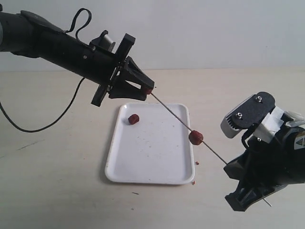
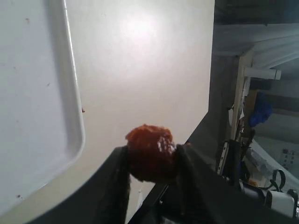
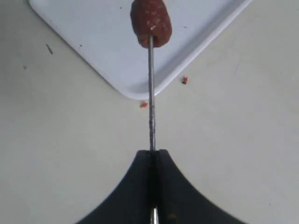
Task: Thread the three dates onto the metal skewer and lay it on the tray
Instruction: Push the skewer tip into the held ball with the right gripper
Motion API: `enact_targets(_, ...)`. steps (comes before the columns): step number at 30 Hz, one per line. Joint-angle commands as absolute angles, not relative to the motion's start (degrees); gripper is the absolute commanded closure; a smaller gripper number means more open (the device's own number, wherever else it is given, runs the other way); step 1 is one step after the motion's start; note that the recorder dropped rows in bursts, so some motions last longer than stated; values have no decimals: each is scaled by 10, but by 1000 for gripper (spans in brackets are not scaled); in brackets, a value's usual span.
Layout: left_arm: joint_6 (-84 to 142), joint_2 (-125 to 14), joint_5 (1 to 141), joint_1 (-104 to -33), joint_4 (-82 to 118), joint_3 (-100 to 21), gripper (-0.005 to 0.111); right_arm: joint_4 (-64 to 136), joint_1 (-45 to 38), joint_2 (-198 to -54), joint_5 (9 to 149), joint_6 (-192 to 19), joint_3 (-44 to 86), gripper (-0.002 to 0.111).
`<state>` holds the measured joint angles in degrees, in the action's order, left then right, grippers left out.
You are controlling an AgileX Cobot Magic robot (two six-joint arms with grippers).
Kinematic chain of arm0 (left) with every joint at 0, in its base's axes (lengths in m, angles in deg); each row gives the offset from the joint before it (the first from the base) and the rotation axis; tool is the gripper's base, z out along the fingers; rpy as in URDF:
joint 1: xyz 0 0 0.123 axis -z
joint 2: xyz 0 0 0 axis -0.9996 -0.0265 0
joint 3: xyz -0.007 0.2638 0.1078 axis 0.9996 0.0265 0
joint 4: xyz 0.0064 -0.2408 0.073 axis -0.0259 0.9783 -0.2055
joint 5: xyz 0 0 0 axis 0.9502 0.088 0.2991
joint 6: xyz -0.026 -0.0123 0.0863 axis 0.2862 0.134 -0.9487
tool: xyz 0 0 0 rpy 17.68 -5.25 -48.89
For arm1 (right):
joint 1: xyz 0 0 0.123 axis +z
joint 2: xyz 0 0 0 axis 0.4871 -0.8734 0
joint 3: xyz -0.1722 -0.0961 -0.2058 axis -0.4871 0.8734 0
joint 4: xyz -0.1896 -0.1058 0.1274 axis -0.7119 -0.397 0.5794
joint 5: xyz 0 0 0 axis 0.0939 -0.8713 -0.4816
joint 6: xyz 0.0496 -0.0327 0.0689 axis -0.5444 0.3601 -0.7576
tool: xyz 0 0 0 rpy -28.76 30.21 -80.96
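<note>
left pincer point(image 1: 147, 88) pinching end date point(image 2: 150, 153) | right pincer point(image 3: 152, 153) clamps skewer point(image 3: 151, 93) | threaded date point(image 1: 196, 137) seemingly above tray point(image 1: 152, 157) rim | loose date point(image 1: 134, 119) on tray

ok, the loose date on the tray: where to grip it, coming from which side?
Pinch the loose date across its rounded middle, coming straight down from above. It lies alone on the flat tray, inside the low rim, so jaws should fit either side; a low side approach would likely meet the rim.

There's the white tray point(image 1: 151, 162), peppered with tiny dark specks; dates point(image 1: 134, 119) point(image 1: 196, 137) point(image 1: 147, 90) all deep red-brown; skewer point(image 1: 171, 113) dull grey; red crumbs point(image 3: 185, 80) beside the tray; table point(image 1: 57, 191) pale beige; left gripper point(image 1: 147, 88) and right gripper point(image 3: 153, 153) matte black.
</note>
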<state>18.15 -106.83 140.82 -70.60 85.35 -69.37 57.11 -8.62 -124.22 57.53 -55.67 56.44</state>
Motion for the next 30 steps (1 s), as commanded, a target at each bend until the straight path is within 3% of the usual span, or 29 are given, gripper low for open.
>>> enact_targets(1,182,-1059,1414,-706,858,-691,72,569,-88,-1248,587,-537,543,108)
enact_targets(30,182,-1059,1414,-706,858,-691,72,570,-88,-1274,580,-541,532,108)
